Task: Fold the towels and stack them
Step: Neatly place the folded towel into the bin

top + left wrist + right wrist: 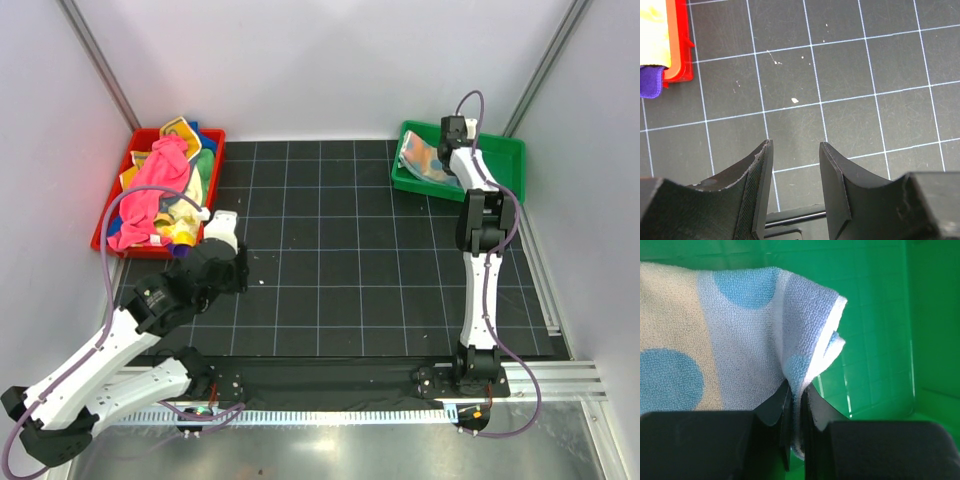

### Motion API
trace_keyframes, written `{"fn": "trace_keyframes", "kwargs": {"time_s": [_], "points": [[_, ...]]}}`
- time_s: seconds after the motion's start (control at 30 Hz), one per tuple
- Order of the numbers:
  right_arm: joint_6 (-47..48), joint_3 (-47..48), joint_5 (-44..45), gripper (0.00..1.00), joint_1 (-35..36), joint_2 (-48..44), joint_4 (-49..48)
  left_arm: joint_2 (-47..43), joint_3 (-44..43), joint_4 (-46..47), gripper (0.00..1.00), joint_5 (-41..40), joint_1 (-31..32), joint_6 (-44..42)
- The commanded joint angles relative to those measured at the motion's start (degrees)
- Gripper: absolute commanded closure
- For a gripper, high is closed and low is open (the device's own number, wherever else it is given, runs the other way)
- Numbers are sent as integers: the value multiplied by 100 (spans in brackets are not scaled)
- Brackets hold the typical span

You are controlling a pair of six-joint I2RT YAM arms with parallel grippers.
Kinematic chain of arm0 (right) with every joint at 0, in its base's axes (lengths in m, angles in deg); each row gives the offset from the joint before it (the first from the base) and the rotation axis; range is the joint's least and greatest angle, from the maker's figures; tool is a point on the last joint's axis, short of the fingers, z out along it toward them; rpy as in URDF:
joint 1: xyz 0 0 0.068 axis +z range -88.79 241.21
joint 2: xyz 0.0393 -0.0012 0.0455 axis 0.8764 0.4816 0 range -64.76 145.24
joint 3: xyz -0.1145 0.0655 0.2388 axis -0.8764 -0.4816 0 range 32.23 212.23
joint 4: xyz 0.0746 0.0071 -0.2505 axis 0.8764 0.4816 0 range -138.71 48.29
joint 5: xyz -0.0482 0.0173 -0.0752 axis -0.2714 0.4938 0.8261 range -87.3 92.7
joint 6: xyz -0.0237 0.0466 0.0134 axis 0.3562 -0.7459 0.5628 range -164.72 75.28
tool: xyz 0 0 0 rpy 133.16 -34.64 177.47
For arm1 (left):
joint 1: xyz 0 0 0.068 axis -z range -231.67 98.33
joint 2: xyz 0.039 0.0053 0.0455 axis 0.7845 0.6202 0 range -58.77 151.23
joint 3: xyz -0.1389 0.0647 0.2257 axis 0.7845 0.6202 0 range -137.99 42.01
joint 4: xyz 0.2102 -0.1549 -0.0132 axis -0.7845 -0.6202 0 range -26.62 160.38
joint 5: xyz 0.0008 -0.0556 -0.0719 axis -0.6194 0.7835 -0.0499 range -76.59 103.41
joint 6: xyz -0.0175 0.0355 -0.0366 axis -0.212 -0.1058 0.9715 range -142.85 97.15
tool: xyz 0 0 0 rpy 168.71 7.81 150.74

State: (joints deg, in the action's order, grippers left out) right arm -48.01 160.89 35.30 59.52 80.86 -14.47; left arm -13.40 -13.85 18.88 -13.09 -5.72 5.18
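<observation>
Several towels lie heaped in the red tray (103,238) at the left, with a pink one (155,185) on top of yellow, green and blue ones. A pastel towel (425,158) with blue dots (740,335) lies in the green tray (508,162) at the back right. My right gripper (798,387) is down in that tray, shut on a folded edge of the pastel towel. My left gripper (796,147) hovers open and empty over the black grid mat (850,75), just right of the red tray's near corner (682,55). A purple towel edge (651,80) hangs over that rim.
The gridded mat (340,260) spans the space between the two trays. White walls close in the back and both sides. The right arm (480,260) stretches straight up the right side of the mat, and the left arm (130,330) angles in from the bottom left.
</observation>
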Motion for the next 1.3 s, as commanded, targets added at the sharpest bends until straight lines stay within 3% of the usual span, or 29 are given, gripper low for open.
{"fn": "trace_keyframes", "kwargs": {"time_s": [0.0,0.2,0.3,0.57,0.77,0.97,1.13,1.27], "points": [[4,80,212,99,-85,-60,-207,16,4,79,55,75,-78,-70],[4,185,229,99,-156,-60,-190,51,4,97,55,93,-104,-87],[-14,230,273,94,-182,-60,-189,87,-4,106,55,136,-139,-96],[-163,458,378,48,-252,-139,38,69,4,114,55,171,-174,-105],[-497,476,256,29,-261,-569,232,60,4,123,55,207,-192,-114],[-1304,292,-859,20,-218,-1369,312,43,4,167,54,242,-183,-105],[-1885,-1156,-1571,15,142,-2519,-329,218,-109,176,54,198,-183,-79],[-2289,-2937,-2036,13,861,-3468,-1266,595,-460,334,51,58,-210,79]]}}
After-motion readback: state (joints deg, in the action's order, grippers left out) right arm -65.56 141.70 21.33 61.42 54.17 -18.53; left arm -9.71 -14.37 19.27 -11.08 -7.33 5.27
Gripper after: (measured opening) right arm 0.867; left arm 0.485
